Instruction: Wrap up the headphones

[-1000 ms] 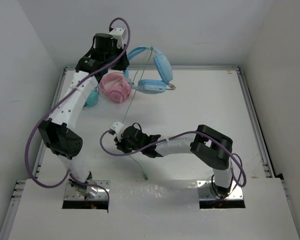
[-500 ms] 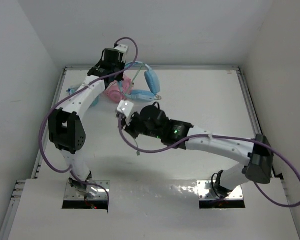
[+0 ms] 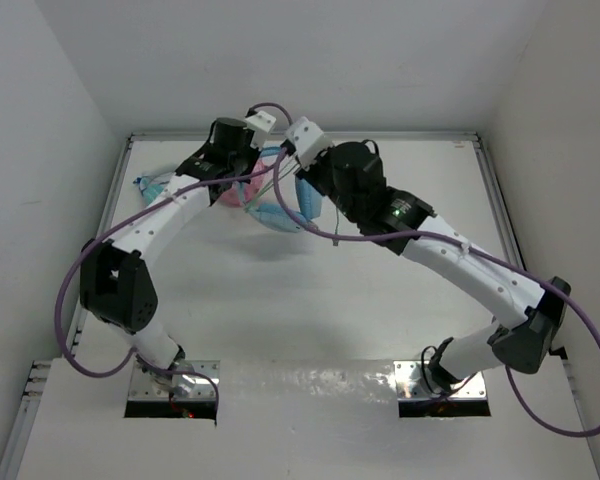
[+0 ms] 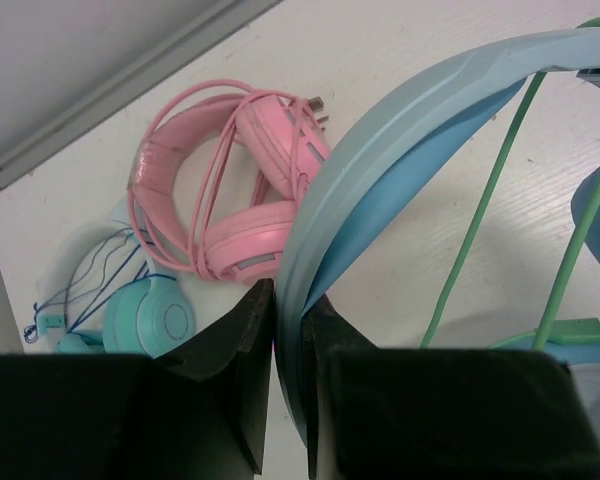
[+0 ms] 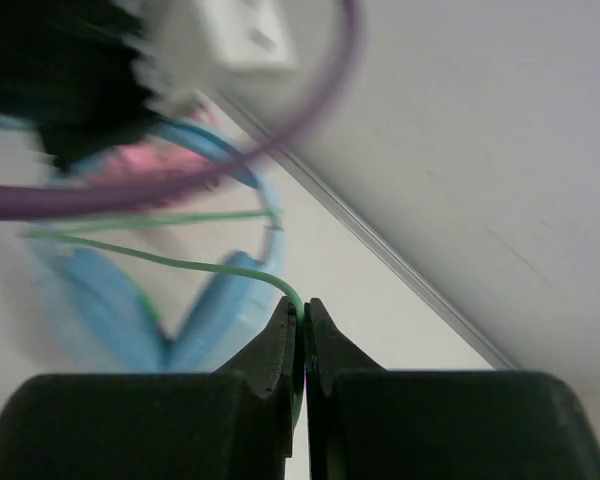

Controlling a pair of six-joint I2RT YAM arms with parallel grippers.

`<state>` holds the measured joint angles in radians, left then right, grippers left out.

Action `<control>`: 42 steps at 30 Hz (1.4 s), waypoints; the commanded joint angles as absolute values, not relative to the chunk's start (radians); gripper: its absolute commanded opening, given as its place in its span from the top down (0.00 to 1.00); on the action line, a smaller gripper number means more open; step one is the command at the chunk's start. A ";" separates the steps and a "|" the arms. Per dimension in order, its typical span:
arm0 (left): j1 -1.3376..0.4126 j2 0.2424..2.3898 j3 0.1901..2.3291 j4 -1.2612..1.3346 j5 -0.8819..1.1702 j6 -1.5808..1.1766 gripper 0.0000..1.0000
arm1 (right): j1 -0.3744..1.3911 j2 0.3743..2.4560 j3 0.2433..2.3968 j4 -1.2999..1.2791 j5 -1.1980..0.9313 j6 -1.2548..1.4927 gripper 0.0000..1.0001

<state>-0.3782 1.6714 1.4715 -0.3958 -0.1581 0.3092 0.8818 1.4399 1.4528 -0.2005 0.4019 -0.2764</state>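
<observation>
Light-blue over-ear headphones (image 4: 410, 120): held up by the wide padded headband at the far side of the white table (image 3: 380, 320), between the two arms. The oval earcups are seen just right of the pink set in the top view.
Pale-green thin cable (image 4: 475, 225): two strands are seen running down beside the headband toward an earcup, and a further stretch is carried across to the right claw.
Left claw (image 4: 291, 330): closed on the headband – the blue band is pinched edge-on between both black fingers.
Right claw (image 5: 302, 322): closed on the pale-green thin cable – the strand is nipped at the very fingertips, close to the back wall.
Pink headphones (image 4: 235, 195): laid flat on the table with their own pink cord wound around them, just beyond the gripped headband in the left wrist view.
Small teal headphones (image 4: 150, 318): set down to the left of the pink headphones, near the table's left rim, with a thin blue cord wound around them.
Purple arm cable (image 5: 180, 190): seen blurred across the right wrist view, in front of the earcups.
</observation>
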 commanded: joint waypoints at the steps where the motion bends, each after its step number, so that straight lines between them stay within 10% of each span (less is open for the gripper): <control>1: -0.374 1.554 1.460 -0.357 -0.078 0.340 1.00 | 0.761 1.419 1.496 -0.146 0.554 -0.368 1.00; 9: -0.428 1.424 1.381 -0.509 0.041 0.360 1.00 | 0.419 1.525 1.555 -0.101 0.345 -0.196 1.00; 23: -0.454 1.393 1.428 -0.638 0.248 0.293 1.00 | 0.364 1.523 1.392 -0.014 0.048 -0.117 1.00; 42: -0.454 1.451 1.604 -0.667 0.416 0.066 1.00 | 0.364 1.517 0.822 0.521 -0.347 0.161 0.52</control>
